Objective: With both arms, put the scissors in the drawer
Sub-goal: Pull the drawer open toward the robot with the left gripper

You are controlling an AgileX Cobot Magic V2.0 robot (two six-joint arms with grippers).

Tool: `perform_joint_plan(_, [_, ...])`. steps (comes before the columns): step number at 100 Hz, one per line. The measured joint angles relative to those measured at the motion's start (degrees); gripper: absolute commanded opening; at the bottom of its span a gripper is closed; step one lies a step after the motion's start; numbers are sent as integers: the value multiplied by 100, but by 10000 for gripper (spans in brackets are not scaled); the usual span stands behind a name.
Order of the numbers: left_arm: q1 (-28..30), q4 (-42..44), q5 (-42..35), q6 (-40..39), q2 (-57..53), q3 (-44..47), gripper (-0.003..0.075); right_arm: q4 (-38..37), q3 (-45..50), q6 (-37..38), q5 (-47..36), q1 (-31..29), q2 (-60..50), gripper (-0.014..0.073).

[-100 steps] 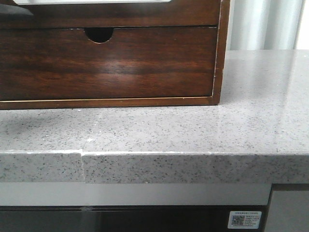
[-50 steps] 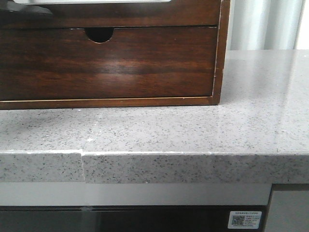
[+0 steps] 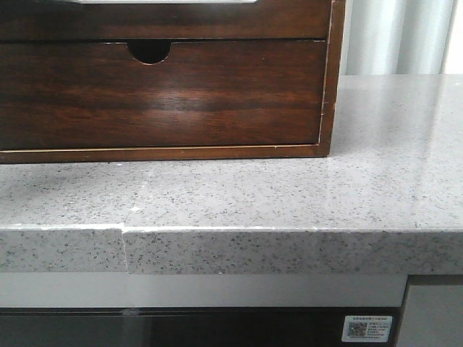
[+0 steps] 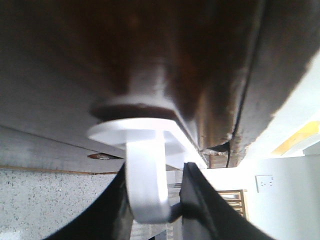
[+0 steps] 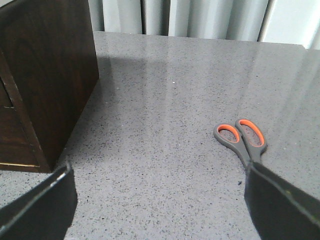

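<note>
The drawer [image 3: 181, 20] is the upper dark brown front of the wooden cabinet, with a white strip along its upper edge. In the left wrist view its front takes up much of the picture. My left gripper [image 4: 155, 170] is shut around the drawer's white loop handle [image 4: 145, 195], with one black finger against it. The scissors [image 5: 242, 140], grey with orange-lined handles, lie flat on the counter, their blades hidden behind one finger [image 5: 280, 200] of my right gripper [image 5: 160, 200]. That gripper hangs open and empty above the counter.
Below the drawer is a second drawer with a half-round finger notch [image 3: 149, 50]. The cabinet's side [image 5: 50, 75] stands close to the right gripper. The grey speckled counter [image 3: 289, 195] ends in a front edge [image 3: 253, 249]. Curtains hang behind.
In the front view the white strip along the drawer's top edge shows less at its left end. The cabinet sits at the same height in the picture.
</note>
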Motion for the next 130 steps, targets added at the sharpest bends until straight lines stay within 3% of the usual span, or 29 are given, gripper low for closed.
perform_joint_plan(41, [57, -72, 424, -24, -52, 199, -13, 0, 0, 0, -13, 0, 0, 619])
perform_joint_plan(98, [57, -62, 422, -50, -2570, 1999, -13, 0, 0, 0, -39, 0, 0, 619])
perform_joint_plan(130, [57, 61, 306, -194, -3093, 2202, -13, 39, 0, 0, -39, 0, 0, 619])
